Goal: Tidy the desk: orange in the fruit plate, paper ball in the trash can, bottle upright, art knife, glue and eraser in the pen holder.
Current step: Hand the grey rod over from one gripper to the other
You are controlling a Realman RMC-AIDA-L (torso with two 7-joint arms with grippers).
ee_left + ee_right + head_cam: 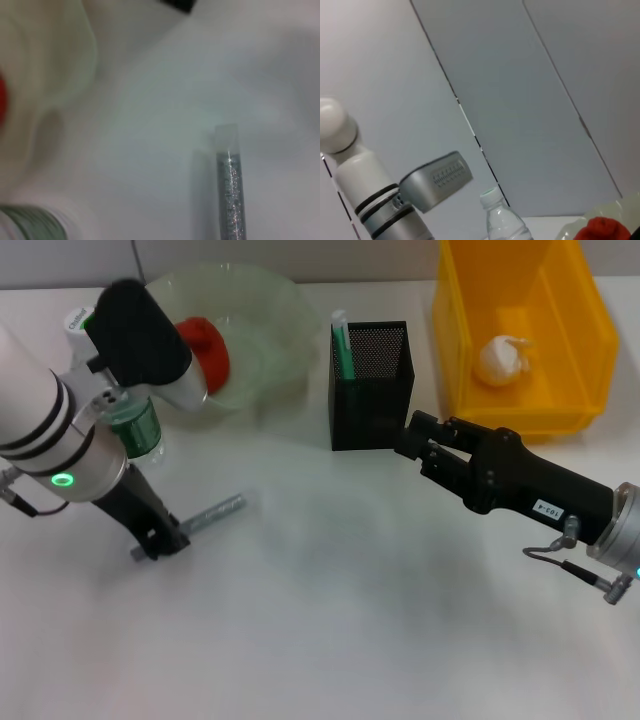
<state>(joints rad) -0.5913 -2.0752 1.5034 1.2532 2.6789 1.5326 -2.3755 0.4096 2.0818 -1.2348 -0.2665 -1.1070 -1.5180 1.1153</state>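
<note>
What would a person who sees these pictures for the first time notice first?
Probably the bright yellow trash can at the far right of the white desk, with the paper ball inside it. Next comes the red-orange fruit in the pale fruit plate at the far left. Between them stands the black mesh pen holder, with the right gripper close beside it, while the left gripper is down at one end of a silvery glitter tube.

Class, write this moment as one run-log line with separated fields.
orange in fruit plate | paper ball in trash can | left end effector at glitter glue tube | right end effector beside pen holder
</note>
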